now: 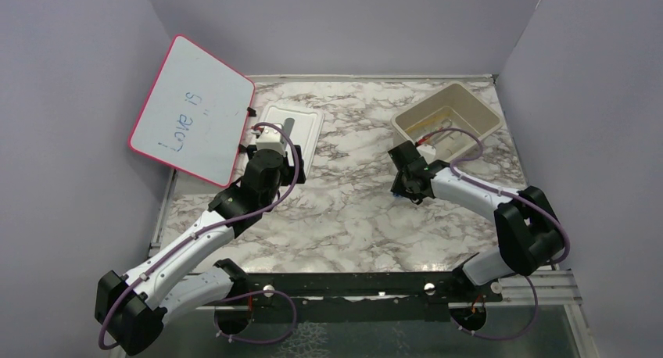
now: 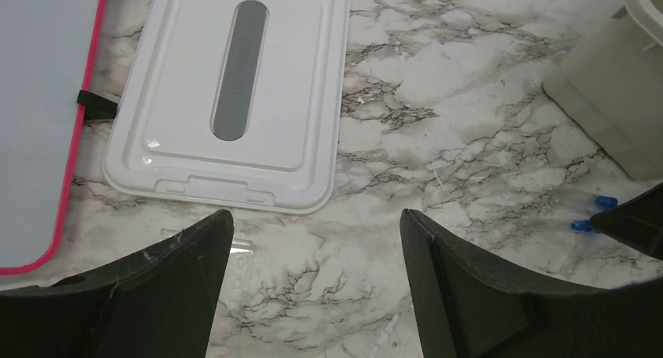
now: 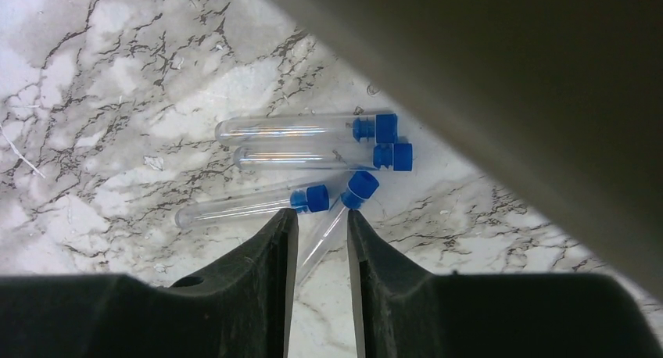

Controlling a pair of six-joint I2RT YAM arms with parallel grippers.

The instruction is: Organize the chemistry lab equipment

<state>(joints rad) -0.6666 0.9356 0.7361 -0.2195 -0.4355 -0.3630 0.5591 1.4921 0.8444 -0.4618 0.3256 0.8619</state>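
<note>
Obs.: four clear test tubes point(image 3: 297, 128) with blue caps lie on the marble tabletop point(image 3: 94, 100), just beside the wall of the tan bin point(image 3: 508, 76), which sits at 1–2 o'clock from them in the right wrist view. Three lie roughly parallel, caps toward 3 o'clock. The tilted tube point(image 3: 328, 234) points its blue cap point(image 3: 362, 186) toward 1 o'clock, close to the neighbours' caps.

Right end effector point(image 3: 320, 215): narrow, fingers astride the tilted tube, a sliver of gap on each side; no clamp that you can see.

Left end effector point(image 2: 317, 225): wide, empty, hovering at 6 o'clock of the white lid point(image 2: 289, 76).

Handling (judgement): the tubes look light, stiff and smooth, so expect rolling and slipping out of the pinch. They may crack under a hard squeeze. Take the barrel crosswise just below the cap, close gently and lift straight, clear of the neighbours.
</note>
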